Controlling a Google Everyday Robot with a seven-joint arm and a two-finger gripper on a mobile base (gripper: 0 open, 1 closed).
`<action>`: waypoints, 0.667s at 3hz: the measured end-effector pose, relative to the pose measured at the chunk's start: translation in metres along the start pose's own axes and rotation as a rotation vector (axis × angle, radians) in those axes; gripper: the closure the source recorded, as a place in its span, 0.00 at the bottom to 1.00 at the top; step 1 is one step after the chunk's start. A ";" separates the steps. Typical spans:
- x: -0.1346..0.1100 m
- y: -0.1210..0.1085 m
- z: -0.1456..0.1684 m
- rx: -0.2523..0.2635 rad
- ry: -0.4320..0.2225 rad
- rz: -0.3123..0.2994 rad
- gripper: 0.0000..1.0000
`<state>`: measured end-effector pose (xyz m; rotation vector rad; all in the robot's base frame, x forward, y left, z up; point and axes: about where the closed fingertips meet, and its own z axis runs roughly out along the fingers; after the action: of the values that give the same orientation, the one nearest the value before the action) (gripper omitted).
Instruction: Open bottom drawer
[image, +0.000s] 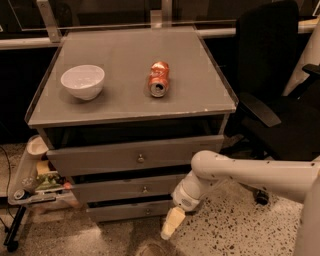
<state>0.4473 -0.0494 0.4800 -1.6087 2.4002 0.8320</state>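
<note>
The grey cabinet has three drawer fronts, each with a small round knob. The bottom drawer (131, 211) is the narrowest and lowest front, just above the floor, with its knob (147, 211) at centre. It looks shut. My gripper (171, 226) hangs from the white arm (235, 172) at the drawer's right end, pointing down toward the floor, a little right of the knob and in front of the drawer face. It holds nothing that I can see.
A white bowl (83, 81) and a red can (159, 79) lying on its side sit on the cabinet top (130, 95). A black office chair (280, 100) stands at the right. A cluttered side tray (30, 185) stands at the left. The floor is speckled.
</note>
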 end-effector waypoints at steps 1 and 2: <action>0.021 -0.037 0.040 0.030 -0.013 0.037 0.00; 0.039 -0.067 0.073 0.039 -0.015 0.059 0.00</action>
<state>0.4761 -0.0623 0.3780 -1.5191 2.4495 0.7988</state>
